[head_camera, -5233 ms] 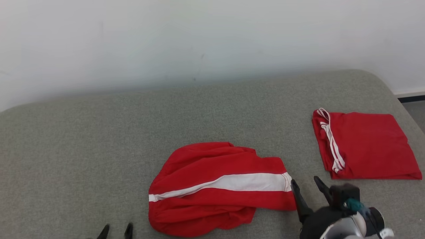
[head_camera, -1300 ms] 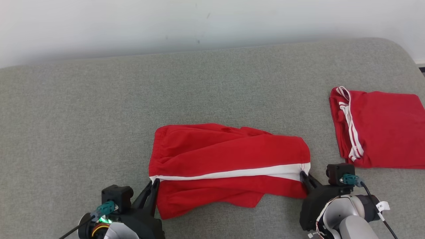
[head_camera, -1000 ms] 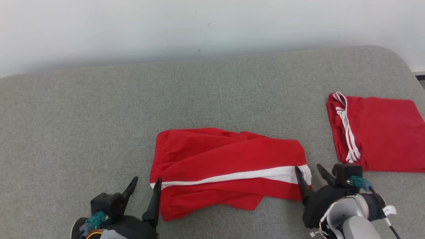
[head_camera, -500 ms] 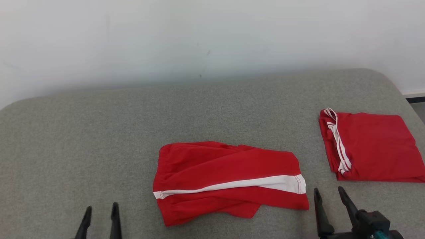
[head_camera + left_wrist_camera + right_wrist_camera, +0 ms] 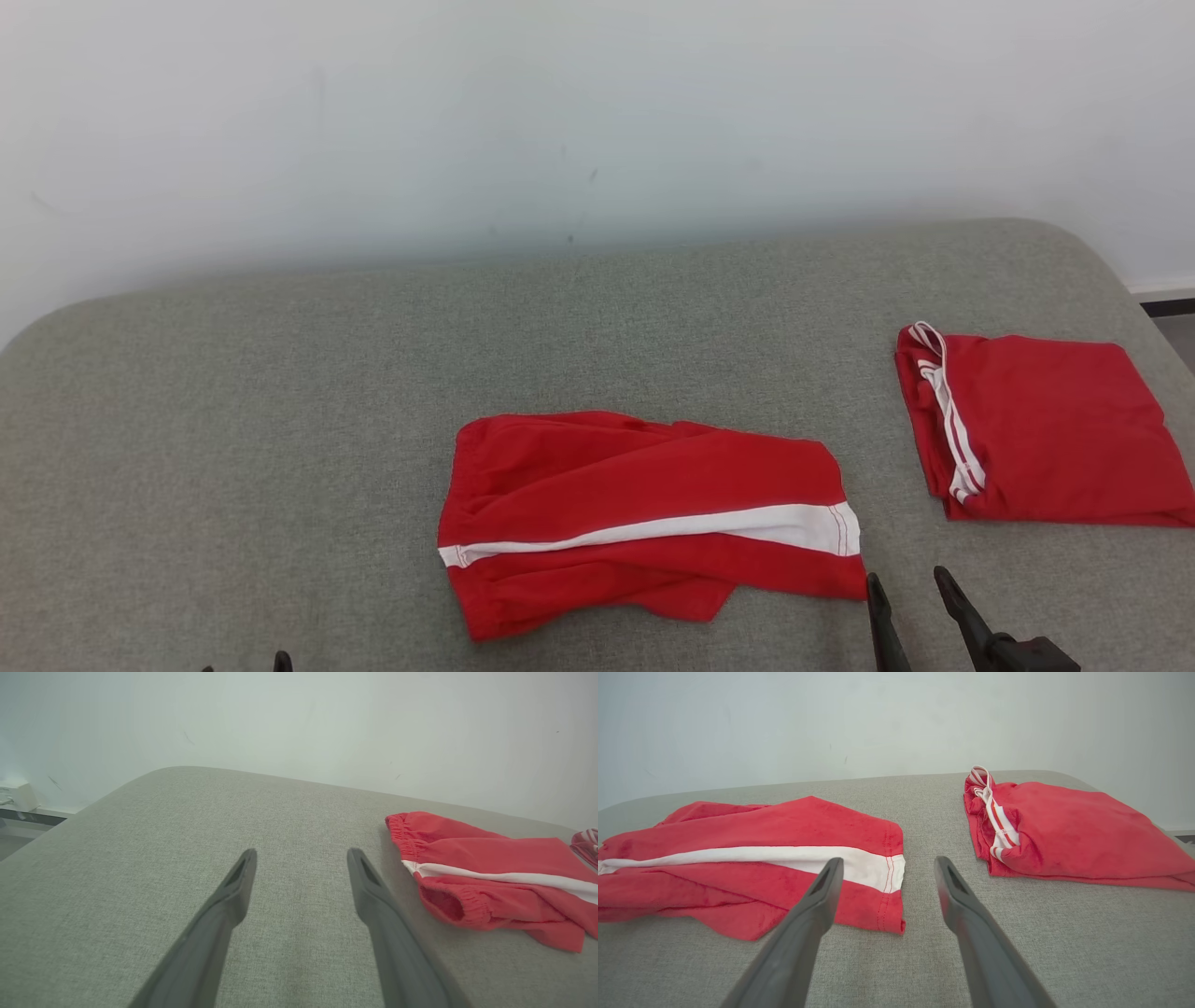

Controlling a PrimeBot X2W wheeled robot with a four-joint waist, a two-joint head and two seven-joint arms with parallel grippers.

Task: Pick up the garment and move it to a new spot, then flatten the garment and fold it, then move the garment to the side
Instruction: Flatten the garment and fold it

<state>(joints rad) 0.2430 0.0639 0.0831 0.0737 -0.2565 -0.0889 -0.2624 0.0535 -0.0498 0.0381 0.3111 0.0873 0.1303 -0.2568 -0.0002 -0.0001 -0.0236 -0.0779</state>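
**Garment position.** The red fabric shorts with a white side stripe [image 5: 635, 476] lie in the lower centre of the head view, flat on the grey upholstered surface [image 5: 280, 420]. They appear doubled over lengthwise. A loose flap protrudes along their lower edge. A red folded garment with white trim [image 5: 1036, 429] lies at the right of the frame, well apart from the shorts.

**Gripper state.** The right gripper [image 5: 906, 581] sits at the lower right of the frame, just beside the hem corner. Its fingers are spread and hold nothing. The left gripper [image 5: 301, 854] is likewise spread and empty. In the left wrist view it is over bare surface, with the elastic waistband at the right of the frame.

**Stage (judgement).** The fold looks incomplete. A further fold and the transfer to the side appear outstanding.

**Hazards.**
- Pinching one layer only at the hem or waistband would lift that layer alone and undo the fold.
- Unequal pull between the two arms would skew the stripe and set creases.
- The protruding flap may drag on the textured surface and bunch underneath.
- A transfer towards the right of the frame risks disturbing the folded garment there.
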